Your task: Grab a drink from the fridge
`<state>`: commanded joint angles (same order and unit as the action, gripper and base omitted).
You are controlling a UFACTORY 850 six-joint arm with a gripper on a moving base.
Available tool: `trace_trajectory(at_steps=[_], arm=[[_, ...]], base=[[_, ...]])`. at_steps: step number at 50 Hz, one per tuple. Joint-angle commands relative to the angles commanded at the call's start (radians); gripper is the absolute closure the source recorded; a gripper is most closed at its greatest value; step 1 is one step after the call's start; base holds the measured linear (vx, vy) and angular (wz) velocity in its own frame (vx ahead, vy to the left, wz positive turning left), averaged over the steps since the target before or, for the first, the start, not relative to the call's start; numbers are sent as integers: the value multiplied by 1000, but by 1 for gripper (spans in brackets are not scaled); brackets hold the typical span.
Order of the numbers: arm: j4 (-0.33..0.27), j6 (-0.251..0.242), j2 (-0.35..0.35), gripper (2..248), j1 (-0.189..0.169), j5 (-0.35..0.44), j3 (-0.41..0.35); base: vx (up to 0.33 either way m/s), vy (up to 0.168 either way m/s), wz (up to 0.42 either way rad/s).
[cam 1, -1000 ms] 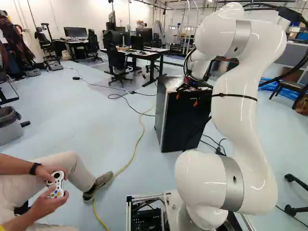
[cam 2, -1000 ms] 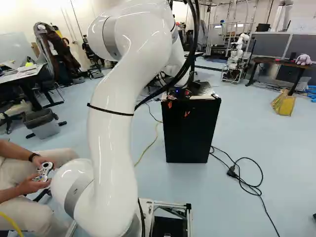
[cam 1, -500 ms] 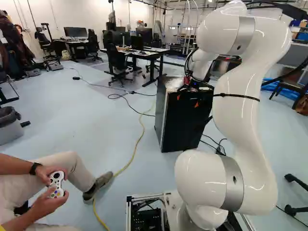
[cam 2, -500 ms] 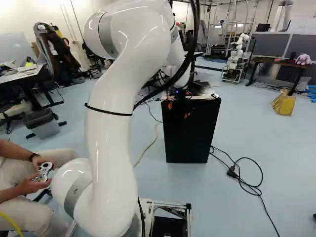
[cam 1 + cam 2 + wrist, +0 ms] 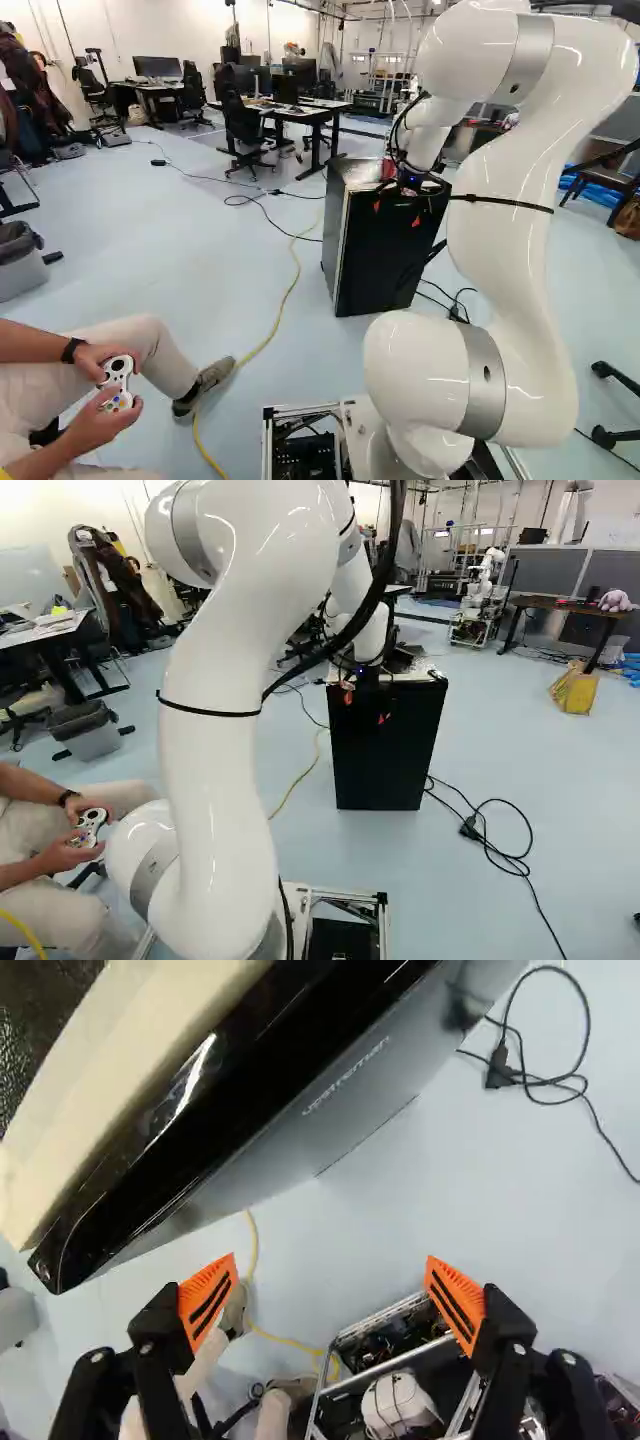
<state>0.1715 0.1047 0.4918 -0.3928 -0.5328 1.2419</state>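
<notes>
Arm (image 5: 215, 780) first, nearest me as I stand behind the base, curving up and over toward twelve o'clock. Out at its end, also at twelve, hangs the gripper (image 5: 332, 1300), open wide, nothing between its orange pads (image 5: 208, 1302) but air above the floor. It's beside the top front edge of the black fridge (image 5: 385, 750), which stands on the floor at twelve too. I can't tell whether it touches.

The front looks shut to me, so I'd guess the door comes first. Its face looks glossy, stiff and flat, poor stuff for pinching, and a seal may well tug back. I'd hook one finger behind a free edge and draw it steadily; which side that edge is on, I can't make out.

Last, the drink: where it is I can't make out from here, and can or bottle I couldn't say. I'd expect it fairly heavy if full. A can would dent, and a soft bottle would give, under a hard squeeze. Best hold would be round the middle of the body, one pad at three o'clock, one at nine, kept upright and squeezed gently.
</notes>
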Motion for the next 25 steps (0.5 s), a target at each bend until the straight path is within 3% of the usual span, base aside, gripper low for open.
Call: trace_trajectory(at_steps=[25], arm=[[-108, 0, -99, 3, -14, 262, -135]], base=[[0, 0, 0]])
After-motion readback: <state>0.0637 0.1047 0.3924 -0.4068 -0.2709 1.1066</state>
